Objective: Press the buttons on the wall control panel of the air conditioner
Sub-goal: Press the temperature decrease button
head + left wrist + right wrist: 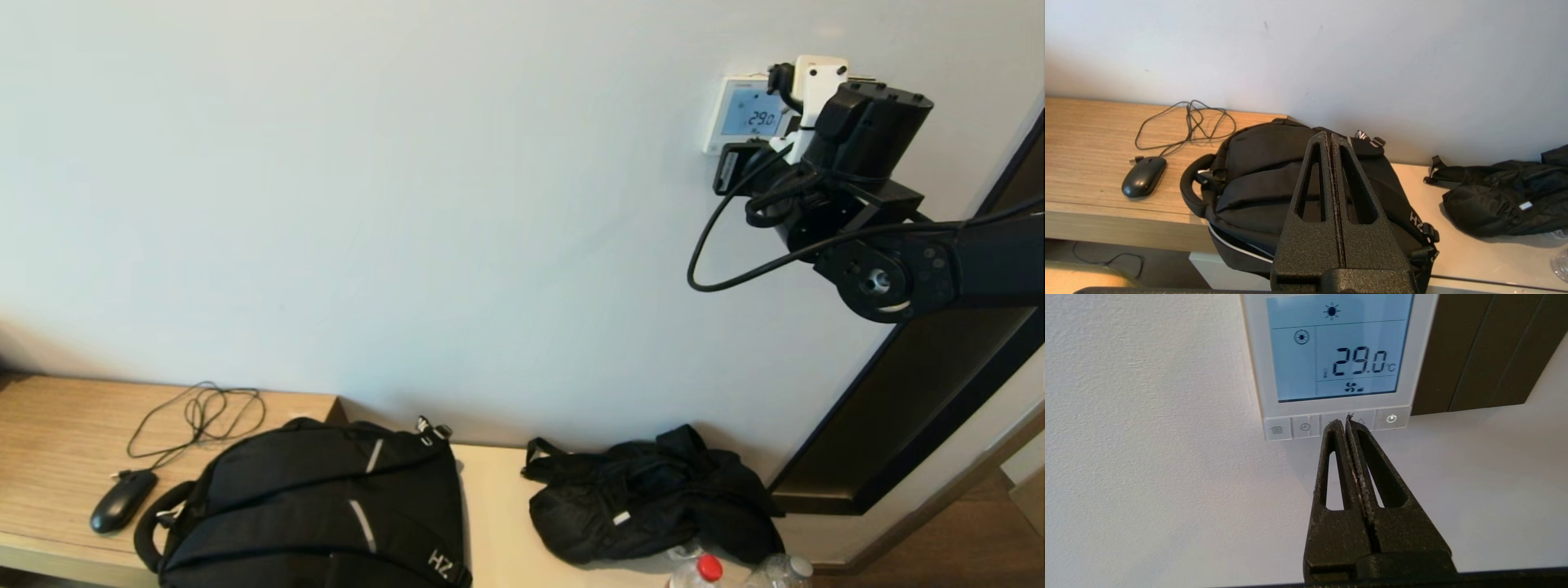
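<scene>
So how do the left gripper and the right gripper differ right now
The right gripper is raised to the wall, its tips at the button row of the air conditioner's wall control panel; the left gripper is held level, back from the black backpack on the bench. The right gripper is at work, the left one touches nothing visible. Both are black and have their fingers shut together.

From the head we look down on wall and backpack (318, 506), which our left wrist shares; our right wrist faces the control panel (1331, 359) closely above its gripper (1345, 422).
</scene>
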You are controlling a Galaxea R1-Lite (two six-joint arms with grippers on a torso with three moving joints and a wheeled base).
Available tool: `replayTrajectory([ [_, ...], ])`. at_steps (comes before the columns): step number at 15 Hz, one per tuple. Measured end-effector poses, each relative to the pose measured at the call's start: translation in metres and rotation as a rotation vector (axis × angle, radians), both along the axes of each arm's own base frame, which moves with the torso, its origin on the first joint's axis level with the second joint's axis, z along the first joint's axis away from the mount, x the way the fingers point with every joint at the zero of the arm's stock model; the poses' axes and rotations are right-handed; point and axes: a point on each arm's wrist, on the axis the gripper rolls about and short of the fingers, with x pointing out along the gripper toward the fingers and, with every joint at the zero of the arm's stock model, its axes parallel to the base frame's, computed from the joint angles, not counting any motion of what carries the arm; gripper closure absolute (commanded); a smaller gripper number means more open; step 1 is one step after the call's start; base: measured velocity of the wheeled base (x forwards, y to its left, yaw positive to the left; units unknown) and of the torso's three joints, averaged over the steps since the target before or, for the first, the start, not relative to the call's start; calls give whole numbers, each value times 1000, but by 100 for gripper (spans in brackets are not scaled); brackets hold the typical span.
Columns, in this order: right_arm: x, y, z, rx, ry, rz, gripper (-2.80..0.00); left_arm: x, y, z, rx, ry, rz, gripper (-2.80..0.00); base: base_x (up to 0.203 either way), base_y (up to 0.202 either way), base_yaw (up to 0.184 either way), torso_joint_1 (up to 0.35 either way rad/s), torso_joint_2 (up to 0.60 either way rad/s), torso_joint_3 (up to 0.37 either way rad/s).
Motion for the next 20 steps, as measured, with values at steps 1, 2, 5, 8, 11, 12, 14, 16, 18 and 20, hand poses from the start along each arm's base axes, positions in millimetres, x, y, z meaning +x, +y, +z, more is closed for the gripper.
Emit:
replayTrajectory([
  [1, 0, 0, -1, -1, 1, -1, 0, 0, 0, 0, 0, 1, 0, 0, 0, 0, 0, 0, 0, 0],
  [2, 1, 0, -1, -1, 3, -2, 0, 0, 0, 0, 0, 0, 0, 0, 0, 0, 0, 0, 0, 0],
  [5, 5, 2, -7, -5, 15, -2, 0, 0, 0, 0, 0, 0, 0, 0, 0, 0, 0, 0, 0, 0],
  [8, 9, 2, -9, -5, 18, -5, 0, 0, 0, 0, 0, 0, 0, 0, 0, 0, 0, 0, 0, 0],
  [11, 10, 3, -9, -2, 6, -3, 0, 0, 0, 0, 0, 0, 0, 0, 0, 0, 0, 0, 0, 0],
  [12, 10, 4, -8, 1, -3, 0, 0, 0, 0, 0, 0, 0, -1, 0, 0, 0, 0, 0, 0, 0],
  [14, 8, 8, -7, 3, -16, 8, 0, 0, 0, 0, 0, 0, 0, 0, 0, 0, 0, 0, 0, 0],
  [16, 7, 13, -6, 2, -21, 24, 0, 0, 0, 0, 0, 0, 0, 0, 0, 0, 0, 0, 0, 0],
  [18, 7, 22, -3, 5, -32, 43, 0, 0, 0, 0, 0, 0, 0, 0, 0, 0, 0, 0, 0, 0],
  [20, 10, 28, -4, 4, -35, 52, 0, 0, 0, 0, 0, 0, 0, 0, 0, 0, 0, 0, 0, 0],
])
